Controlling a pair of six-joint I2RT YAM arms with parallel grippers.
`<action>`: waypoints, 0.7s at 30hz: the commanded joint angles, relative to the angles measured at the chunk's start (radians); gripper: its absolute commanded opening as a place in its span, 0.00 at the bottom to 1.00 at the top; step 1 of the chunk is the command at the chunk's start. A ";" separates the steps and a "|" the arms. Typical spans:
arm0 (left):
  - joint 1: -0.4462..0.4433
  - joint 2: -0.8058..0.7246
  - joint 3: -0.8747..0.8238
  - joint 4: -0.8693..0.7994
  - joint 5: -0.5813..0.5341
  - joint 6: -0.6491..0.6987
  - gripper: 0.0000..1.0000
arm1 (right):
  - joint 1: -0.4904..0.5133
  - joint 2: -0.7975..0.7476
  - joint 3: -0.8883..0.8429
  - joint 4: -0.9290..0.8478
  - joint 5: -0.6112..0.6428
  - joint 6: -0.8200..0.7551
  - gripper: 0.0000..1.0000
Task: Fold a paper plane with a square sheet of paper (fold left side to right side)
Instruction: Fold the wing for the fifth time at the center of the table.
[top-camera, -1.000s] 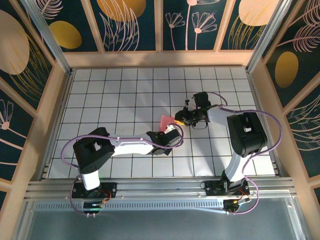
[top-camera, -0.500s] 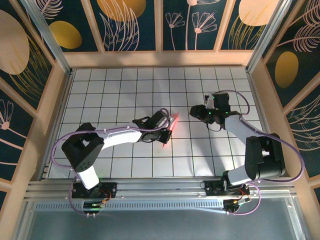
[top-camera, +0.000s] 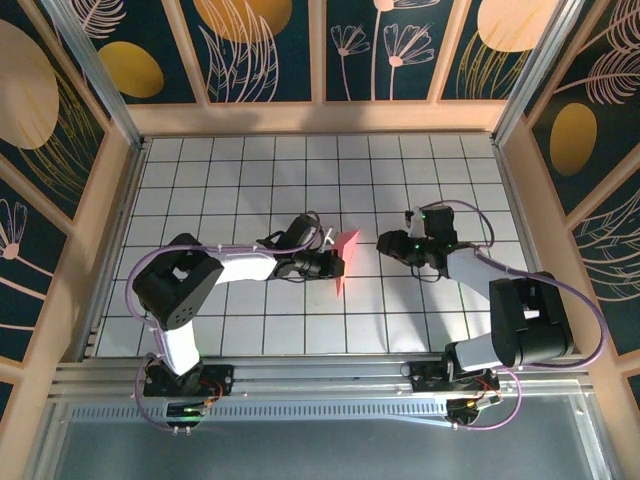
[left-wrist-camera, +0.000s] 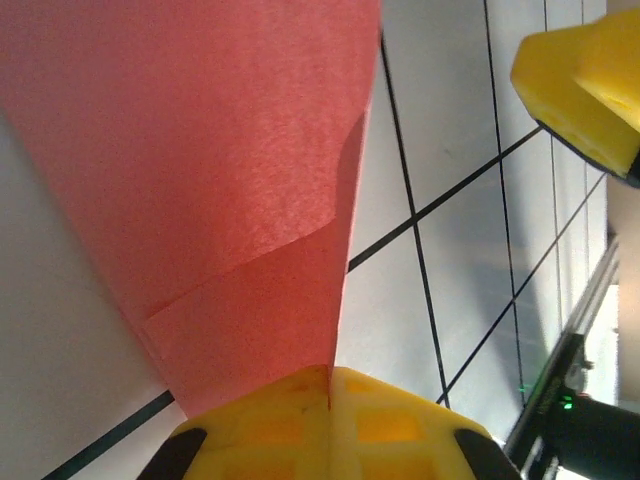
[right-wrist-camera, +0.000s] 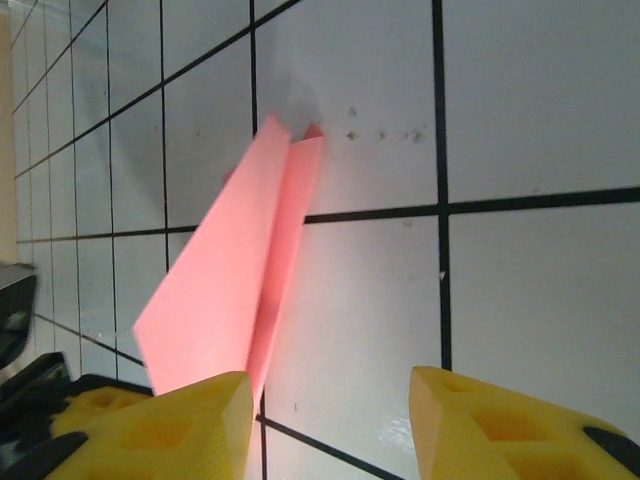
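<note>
The paper plane (top-camera: 346, 262) is a narrow salmon-pink folded dart standing on edge near the middle of the table. My left gripper (top-camera: 330, 263) is shut on its lower edge. In the left wrist view the two yellow fingers (left-wrist-camera: 270, 425) meet on the paper plane (left-wrist-camera: 220, 150), whose layers fan upward from the pinch (left-wrist-camera: 330, 395). My right gripper (top-camera: 388, 243) stands open just right of the plane, a short gap apart. In the right wrist view the paper plane (right-wrist-camera: 240, 270) rises past the left finger (right-wrist-camera: 160, 430) of that gripper (right-wrist-camera: 330, 425), with bare table between its fingers.
White gridded table (top-camera: 250, 170) inside a wooden frame with patterned walls. An aluminium rail (top-camera: 320, 385) runs along the near edge by the arm bases. One of the right gripper's yellow fingers (left-wrist-camera: 590, 80) shows at the upper right of the left wrist view.
The right gripper has let go of the paper, opened and drawn back to the right. The left gripper has taken the plane and holds it on edge near the centre.
</note>
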 joint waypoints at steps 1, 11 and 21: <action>0.016 0.027 -0.050 0.196 0.102 -0.145 0.00 | 0.024 -0.024 -0.037 0.107 -0.018 0.048 0.45; 0.036 0.043 -0.150 0.488 0.158 -0.301 0.00 | 0.110 0.051 -0.045 0.243 0.005 0.178 0.40; 0.045 0.078 -0.200 0.634 0.177 -0.402 0.00 | 0.165 0.129 -0.027 0.338 0.017 0.246 0.39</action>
